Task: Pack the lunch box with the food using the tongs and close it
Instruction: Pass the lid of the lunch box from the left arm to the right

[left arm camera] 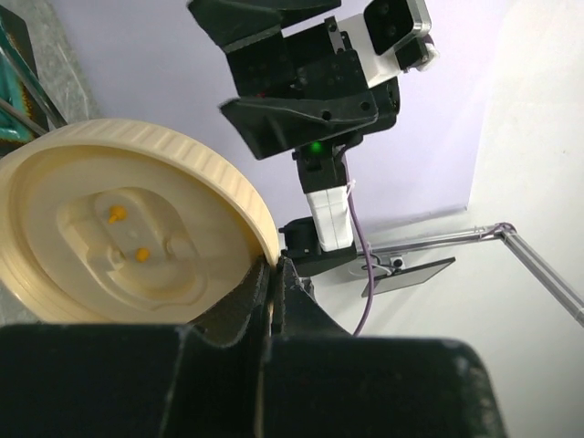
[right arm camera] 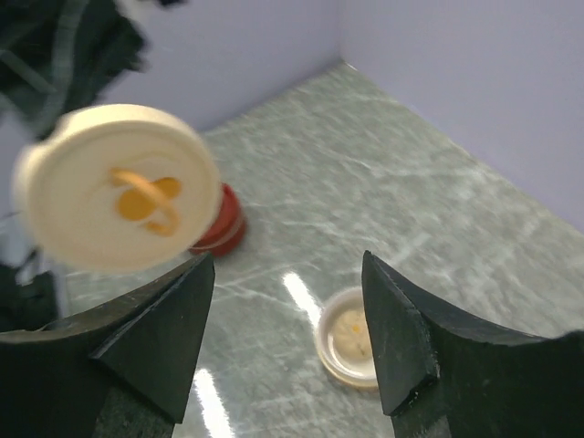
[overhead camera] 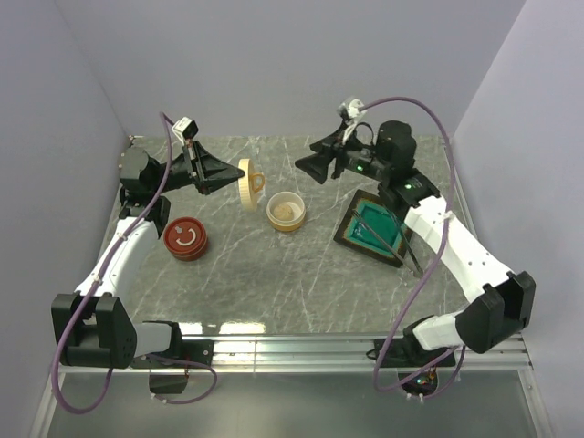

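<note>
Open cream lunch box holds tan food; lid upright beside it.

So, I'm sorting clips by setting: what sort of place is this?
Probably a robotics lab test cell rather than a kitchen: a left arm and right arm bolted to a metal rail, a marble-patterned table, and plain lilac walls boxing it in.

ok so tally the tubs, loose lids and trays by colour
cream: 2, the lid and the open tub
red: 1, the closed tub
green: 1, the tray
total: 4
</note>
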Motion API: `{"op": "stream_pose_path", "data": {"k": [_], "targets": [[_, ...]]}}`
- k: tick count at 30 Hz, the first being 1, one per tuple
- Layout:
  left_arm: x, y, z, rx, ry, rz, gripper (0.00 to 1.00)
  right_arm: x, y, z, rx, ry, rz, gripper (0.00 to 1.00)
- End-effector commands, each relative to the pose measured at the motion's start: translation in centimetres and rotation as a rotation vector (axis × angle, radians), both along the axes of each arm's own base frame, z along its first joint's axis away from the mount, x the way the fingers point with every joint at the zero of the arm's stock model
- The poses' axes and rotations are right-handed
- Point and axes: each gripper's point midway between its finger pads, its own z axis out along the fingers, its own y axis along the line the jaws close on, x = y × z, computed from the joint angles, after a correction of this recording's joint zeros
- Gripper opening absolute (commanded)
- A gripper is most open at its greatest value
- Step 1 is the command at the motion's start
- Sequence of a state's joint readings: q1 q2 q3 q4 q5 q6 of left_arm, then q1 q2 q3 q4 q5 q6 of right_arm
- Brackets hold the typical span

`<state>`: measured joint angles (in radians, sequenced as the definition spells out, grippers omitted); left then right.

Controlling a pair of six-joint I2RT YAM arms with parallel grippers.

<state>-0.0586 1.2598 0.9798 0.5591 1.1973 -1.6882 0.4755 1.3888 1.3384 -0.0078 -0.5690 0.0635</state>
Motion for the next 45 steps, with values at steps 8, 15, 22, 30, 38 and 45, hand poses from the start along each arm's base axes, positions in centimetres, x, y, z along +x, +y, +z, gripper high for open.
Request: {"op": "stream_pose_path", "data": {"k": [8,15,22,30,38,45], "targets": [[-0.7,-0.1,0.9,-0.013,-0.074,-0.059,0.0,-7.2,2.1,3.8,0.245,-0.2,0.438,0.67],[-1.1,-0.1,1.6,-0.019,-0.119,-0.062,0.0,-7.3,3.0,3.0,0.383,-0.228,0.442,0.6],[-1.4,-0.3,1.5,-0.014,-0.128,-0.078,0.0,-7.8,4.0,2.2,0.466,-0.253,0.459,0.59],[-1.7,-0.4,1.9,-0.014,-0.162,-0.086,0.0,-7.7,5.5,1.9,0.531,-0.219,0.506,0.57],[-2.0,-0.6,2.0,-0.016,-0.173,-0.092,0.0,-6.9,6.3,1.3,0.553,-0.199,0.513,0.57],[-2.1,-0.6,2.0,-0.013,-0.176,-0.095,0.0,-8.0,7.1,1.7,0.594,-0.184,0.564,0.52]]}}
